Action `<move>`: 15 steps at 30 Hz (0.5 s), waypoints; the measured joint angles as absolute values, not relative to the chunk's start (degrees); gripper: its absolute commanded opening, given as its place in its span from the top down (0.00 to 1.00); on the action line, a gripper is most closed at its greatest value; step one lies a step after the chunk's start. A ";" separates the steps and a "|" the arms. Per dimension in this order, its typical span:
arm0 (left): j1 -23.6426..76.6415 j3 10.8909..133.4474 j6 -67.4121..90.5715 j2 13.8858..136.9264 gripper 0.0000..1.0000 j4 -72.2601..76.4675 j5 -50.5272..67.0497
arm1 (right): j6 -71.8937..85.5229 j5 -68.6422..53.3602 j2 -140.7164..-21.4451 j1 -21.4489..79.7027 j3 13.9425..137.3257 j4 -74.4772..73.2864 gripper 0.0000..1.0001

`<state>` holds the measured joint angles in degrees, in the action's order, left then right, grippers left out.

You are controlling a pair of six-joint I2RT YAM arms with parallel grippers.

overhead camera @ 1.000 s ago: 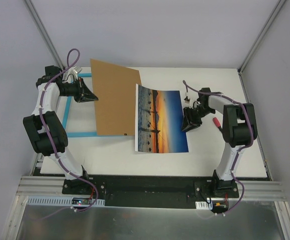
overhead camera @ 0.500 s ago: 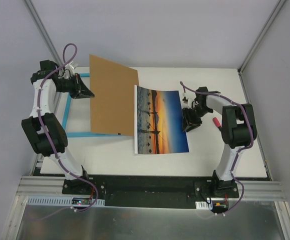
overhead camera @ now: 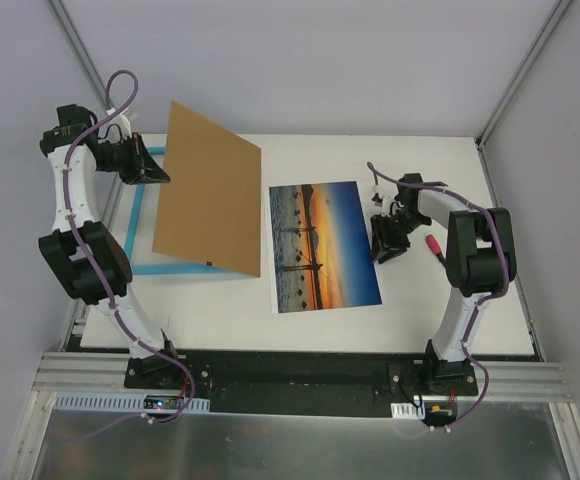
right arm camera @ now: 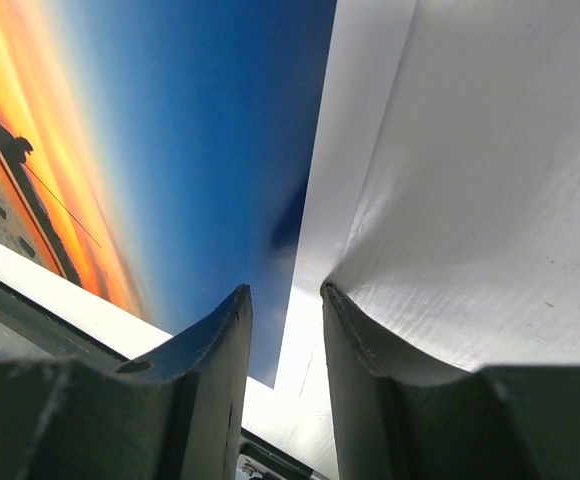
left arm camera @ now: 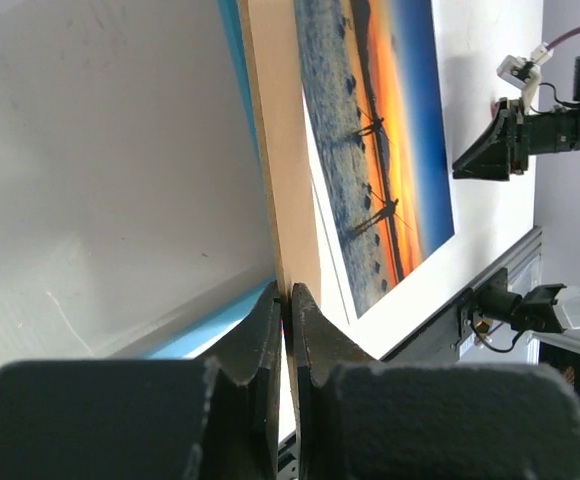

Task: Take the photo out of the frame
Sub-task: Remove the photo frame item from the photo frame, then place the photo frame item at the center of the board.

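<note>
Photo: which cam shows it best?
Top external: the whole photo lies flat on the table, all four edges visible. Left wrist shows it at a steep slant beside the backing board, one end cropped. Right wrist shows only a close-up blue and orange patch with white border.

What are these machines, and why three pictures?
They are two robot arms bolted to a white table. One picture looks down from above; the others come from a camera on each wrist. The left gripper is shut on a plain brown backing board, tilted up over the turquoise-blue picture frame. The rectangular sunset photo print lies flat on the table; the right gripper stands open at its edge, holding nothing. A small red-handled screwdriver lies nearby.
</note>
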<state>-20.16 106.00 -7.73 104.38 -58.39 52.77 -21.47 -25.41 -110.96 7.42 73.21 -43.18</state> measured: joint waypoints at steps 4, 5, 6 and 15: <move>-20.84 107.81 -9.13 107.28 1.00 -59.86 51.24 | -21.45 -25.28 -110.96 7.31 73.21 -43.22 0.63; -21.10 108.14 -9.50 107.92 1.00 -60.23 50.72 | -21.43 -25.28 -110.96 7.31 73.21 -43.22 0.63; -21.15 108.51 -9.78 108.57 1.00 -60.60 50.19 | -21.41 -25.26 -110.96 7.29 73.21 -43.22 0.63; -22.48 111.22 -11.53 110.76 1.00 -62.57 46.48 | -21.15 -24.97 -110.93 6.92 73.21 -43.38 0.63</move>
